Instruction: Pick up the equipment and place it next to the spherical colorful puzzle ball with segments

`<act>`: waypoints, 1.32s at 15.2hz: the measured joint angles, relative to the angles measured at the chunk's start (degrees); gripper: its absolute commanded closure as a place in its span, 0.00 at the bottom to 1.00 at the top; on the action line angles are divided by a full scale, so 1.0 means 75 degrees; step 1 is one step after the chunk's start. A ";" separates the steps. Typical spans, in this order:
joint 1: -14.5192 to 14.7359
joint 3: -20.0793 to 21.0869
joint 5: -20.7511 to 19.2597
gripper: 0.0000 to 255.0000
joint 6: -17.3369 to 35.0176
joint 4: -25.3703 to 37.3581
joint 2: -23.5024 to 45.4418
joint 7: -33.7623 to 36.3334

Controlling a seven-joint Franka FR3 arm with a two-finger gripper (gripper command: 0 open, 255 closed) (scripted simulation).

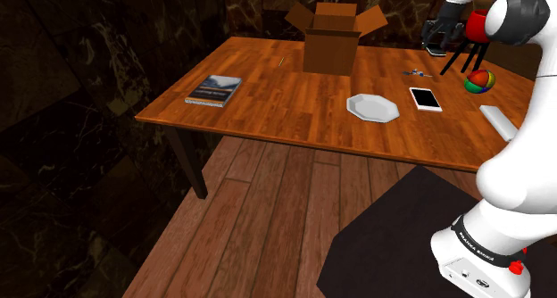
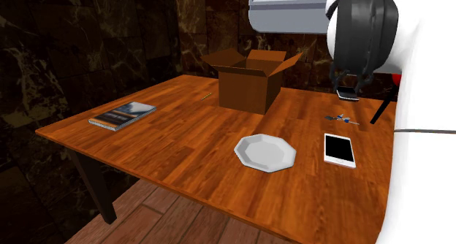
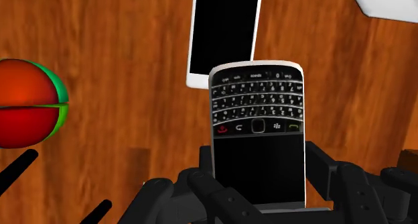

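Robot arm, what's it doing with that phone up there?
The robot arm is holding a black phone with tiny keys, clasped in its jaws, up above the wooden table. The colourful ball sits on the table close by, off to one side. A white-edged phone with a black screen lies flat on the table beneath the held one. The black phone is not yet set down next to the ball.
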 measured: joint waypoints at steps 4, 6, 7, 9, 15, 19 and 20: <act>-0.0777 0.0004 0.0266 1.00 -0.0820 0.1971 0.1185 -0.0418; -0.1191 0.0029 0.0374 1.00 -0.1237 0.2970 0.1784 -0.0602; -0.1234 0.0036 0.0391 1.00 -0.1160 0.3004 0.1889 -0.0637; -0.1248 0.0029 0.0395 1.00 -0.0996 0.2835 0.1895 -0.0703; -0.1037 -0.0022 0.0350 1.00 -0.0081 0.1522 0.1524 -0.0836; -0.0955 -0.0024 0.0349 1.00 0.0349 0.1027 0.1467 -0.0872; -0.0924 -0.0032 0.0343 1.00 0.0508 0.0797 0.1402 -0.0899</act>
